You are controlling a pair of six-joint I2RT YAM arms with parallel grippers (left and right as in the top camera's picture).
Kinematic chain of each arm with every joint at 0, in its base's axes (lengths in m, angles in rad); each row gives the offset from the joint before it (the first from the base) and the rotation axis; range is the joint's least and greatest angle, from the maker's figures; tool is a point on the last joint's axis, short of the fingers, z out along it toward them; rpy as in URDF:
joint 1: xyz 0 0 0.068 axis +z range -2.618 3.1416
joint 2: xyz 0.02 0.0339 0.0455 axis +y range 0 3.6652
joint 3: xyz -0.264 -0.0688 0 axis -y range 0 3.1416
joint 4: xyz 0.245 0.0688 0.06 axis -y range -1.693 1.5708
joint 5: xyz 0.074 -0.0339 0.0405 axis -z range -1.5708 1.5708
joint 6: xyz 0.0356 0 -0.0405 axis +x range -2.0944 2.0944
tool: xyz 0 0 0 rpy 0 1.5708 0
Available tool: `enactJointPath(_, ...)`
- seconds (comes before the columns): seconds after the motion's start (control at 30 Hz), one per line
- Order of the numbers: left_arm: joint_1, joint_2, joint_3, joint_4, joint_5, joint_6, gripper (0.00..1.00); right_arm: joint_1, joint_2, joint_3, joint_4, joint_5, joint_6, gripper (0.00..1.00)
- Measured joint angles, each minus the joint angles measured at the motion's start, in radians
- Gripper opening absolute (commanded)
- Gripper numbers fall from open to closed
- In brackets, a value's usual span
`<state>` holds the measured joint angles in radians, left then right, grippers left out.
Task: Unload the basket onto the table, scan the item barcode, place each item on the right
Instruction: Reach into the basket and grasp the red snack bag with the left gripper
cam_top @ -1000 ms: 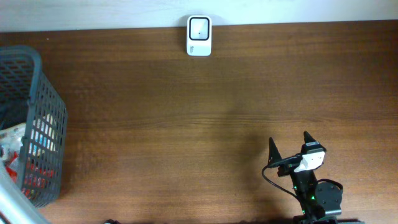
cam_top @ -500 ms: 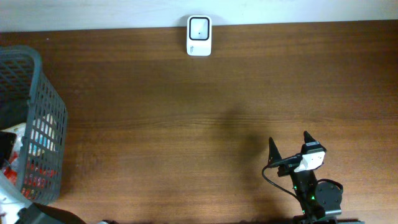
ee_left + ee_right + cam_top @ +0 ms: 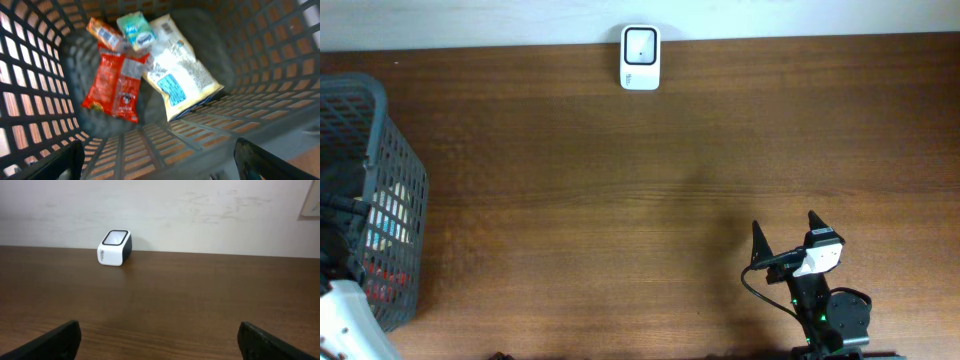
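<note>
brown wooden desk (image 3: 620, 200) runs up to a pale wall. at its left edge the grey basket (image 3: 395, 160) holds the items: a red packet (image 3: 114, 85) touching a cream packet (image 3: 182, 75) on its right. your left arm (image 3: 342, 322) hangs over them, left jaws spread wide and empty. the red packet lies ahead, its long axis crossing the jaws' closing line, so you could likely take it across its width. the white scanner (image 3: 640, 57) sits far centre. your right arm (image 3: 820, 290), near right, has its right jaws open too, well apart from the basket.
</note>
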<state>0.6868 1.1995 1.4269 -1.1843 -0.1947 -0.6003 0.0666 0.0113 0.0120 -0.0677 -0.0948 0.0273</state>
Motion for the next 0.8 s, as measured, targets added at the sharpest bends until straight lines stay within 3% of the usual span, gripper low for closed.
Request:
enactJointPath(0.13, -0.004, -0.004, -0.001, 0.082, -0.039, 0.049, 0.99, 0.0, 0.0, 0.0, 0.0, 0.0, 0.0, 0.99)
enactJointPath(0.27, -0.004, -0.003, 0.007, 0.157, 0.035, 0.178, 0.99, 0.0, 0.0, 0.0, 0.0, 0.0, 0.0, 0.99)
enactJointPath(0.4, -0.004, -0.003, 0.071, 0.163, 0.092, 0.232, 0.99, 0.0, 0.0, 0.0, 0.0, 0.0, -0.001, 0.99)
enactJointPath(0.67, -0.004, -0.003, 0.114, 0.15, 0.117, 0.242, 0.98, 0.0, 0.0, 0.0, 0.0, 0.0, 0.0, 0.99)
enactJointPath(0.8, -0.003, 0.004, 0.114, 0.095, 0.06, 0.172, 0.96, 0.0, 0.0, 0.0, 0.0, 0.0, 0.0, 0.99)
